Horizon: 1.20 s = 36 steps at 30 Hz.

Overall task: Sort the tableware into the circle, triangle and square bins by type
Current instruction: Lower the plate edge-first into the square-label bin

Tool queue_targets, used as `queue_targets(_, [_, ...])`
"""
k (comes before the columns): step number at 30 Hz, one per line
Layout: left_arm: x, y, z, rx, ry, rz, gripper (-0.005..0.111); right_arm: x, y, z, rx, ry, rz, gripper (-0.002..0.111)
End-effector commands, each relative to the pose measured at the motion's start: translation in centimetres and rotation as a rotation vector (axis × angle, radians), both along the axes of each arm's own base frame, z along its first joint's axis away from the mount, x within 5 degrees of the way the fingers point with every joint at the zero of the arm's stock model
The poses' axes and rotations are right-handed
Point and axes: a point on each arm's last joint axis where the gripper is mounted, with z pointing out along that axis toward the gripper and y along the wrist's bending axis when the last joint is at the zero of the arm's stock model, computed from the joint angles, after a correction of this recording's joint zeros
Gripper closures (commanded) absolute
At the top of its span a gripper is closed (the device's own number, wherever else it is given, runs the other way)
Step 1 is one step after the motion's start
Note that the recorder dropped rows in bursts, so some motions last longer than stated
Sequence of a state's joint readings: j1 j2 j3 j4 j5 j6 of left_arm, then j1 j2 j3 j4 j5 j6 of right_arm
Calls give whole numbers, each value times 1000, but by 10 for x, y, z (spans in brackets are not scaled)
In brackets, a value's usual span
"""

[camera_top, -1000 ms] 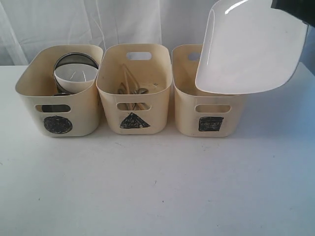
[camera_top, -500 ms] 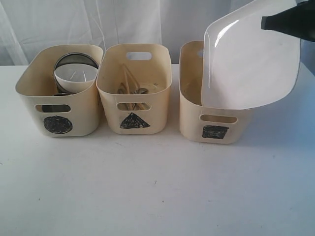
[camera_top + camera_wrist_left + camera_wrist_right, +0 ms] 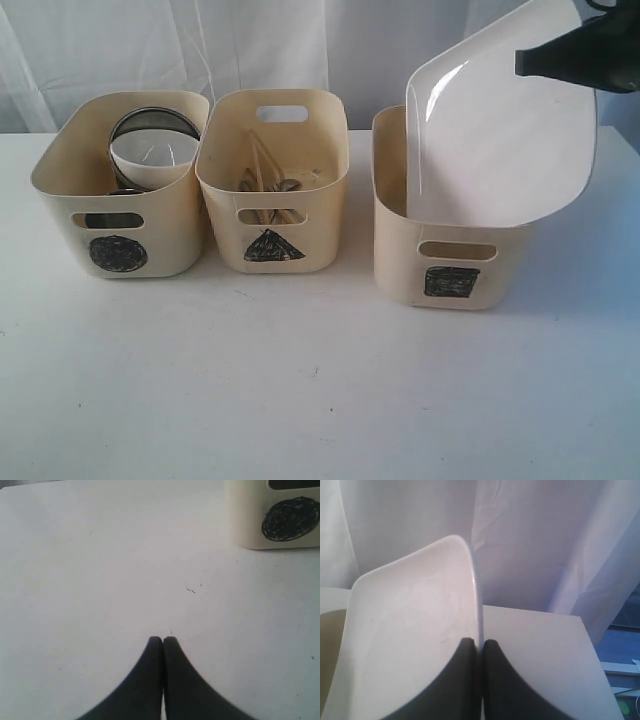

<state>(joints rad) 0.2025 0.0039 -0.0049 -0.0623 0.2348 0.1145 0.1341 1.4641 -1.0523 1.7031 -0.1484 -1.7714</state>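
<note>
My right gripper (image 3: 530, 62) (image 3: 479, 641) is shut on the rim of the large square white plate (image 3: 500, 130) (image 3: 415, 630). The plate stands nearly on edge, its lower part inside the square bin (image 3: 450, 260). That bin sits nearer the front than the other two. The circle bin (image 3: 120, 200) (image 3: 280, 515) holds a small white bowl (image 3: 152, 158) nested in a steel bowl (image 3: 155, 120). Wooden chopsticks (image 3: 262, 165) and steel cutlery (image 3: 288, 185) lie in the triangle bin (image 3: 272, 190). My left gripper (image 3: 162, 639) is shut, empty, over bare table. The mugs are hidden.
The white table (image 3: 300, 380) stretches in front of the bins. A white curtain (image 3: 250, 40) hangs behind them. The table's right edge (image 3: 590, 650) lies close to the square bin.
The plate has tipped steeper and been lowered into the square bin. That bin has shifted forward and to the right. The left gripper view has no earlier frame.
</note>
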Motion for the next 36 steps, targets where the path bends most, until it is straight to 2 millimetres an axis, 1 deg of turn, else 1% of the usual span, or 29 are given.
queue_targets(1, [0, -1, -1, -13, -4, -5, 107, 3, 0, -1, -5, 1, 8, 108])
queue_targets(6, [0, -1, -1, -13, -4, -5, 107, 8, 2, -8, -3, 20, 27, 108])
queue_targets(15, [0, -1, -1, -13, -4, -5, 107, 16, 12, -24, 29, 59, 117, 108])
queue_targets(21, [0, -1, -1, -13, -4, -5, 107, 20, 14, -34, 30, 88, 117, 108])
queue_targets(27, [0, -1, -1, -13, -4, -5, 107, 29, 12, -42, 17, 109, 93, 108])
queue_targets(30, [0, -1, -1, -13, -4, -5, 107, 37, 18, -45, 14, 112, 101, 108])
queue_targets(36, [0, -1, -1, -13, -4, -5, 107, 57, 39, -54, 39, 125, 122, 108])
